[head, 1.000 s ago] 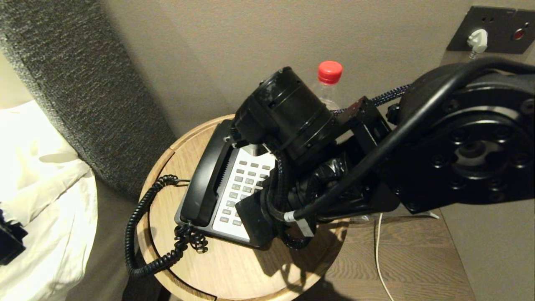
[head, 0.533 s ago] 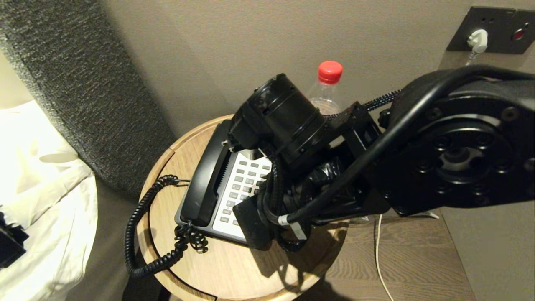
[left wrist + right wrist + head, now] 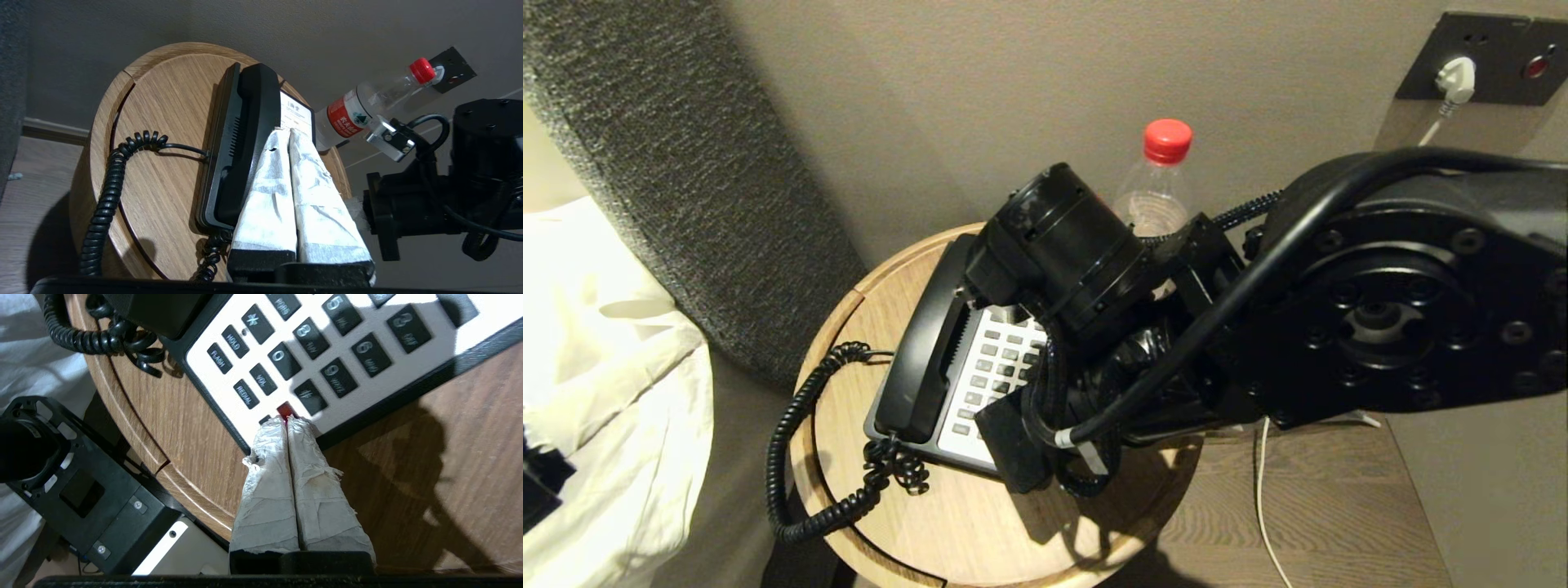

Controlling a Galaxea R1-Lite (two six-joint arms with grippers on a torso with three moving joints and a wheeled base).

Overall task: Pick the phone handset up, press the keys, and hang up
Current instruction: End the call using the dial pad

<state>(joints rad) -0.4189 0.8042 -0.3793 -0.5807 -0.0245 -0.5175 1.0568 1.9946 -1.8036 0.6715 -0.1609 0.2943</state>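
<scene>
The phone handset (image 3: 923, 359) lies in its cradle on the left side of the phone base (image 3: 421, 363). Its coiled cord (image 3: 792, 457) loops over the round wooden table (image 3: 980, 523). My right arm (image 3: 1078, 261) reaches over the keys (image 3: 992, 359) and hides its own gripper in the head view. In the right wrist view the right gripper (image 3: 288, 420) is shut, its taped tips at a small red key (image 3: 286, 410) near the keypad's corner; whether they touch is unclear. The left gripper (image 3: 286, 131) is shut on nothing, back from the handset (image 3: 249, 134).
A clear bottle with a red cap (image 3: 1160, 180) stands at the table's back, behind the phone. A grey headboard (image 3: 686, 163) and white bedding (image 3: 613, 392) lie to the left. A wall socket with a white plug (image 3: 1458, 82) feeds a white cable (image 3: 1262, 490) down past the table.
My right arm has sunk a little toward the keypad and shifted slightly left, uncovering more of the bottle. The handset and cord have not moved, but my left arm has shifted slightly.
</scene>
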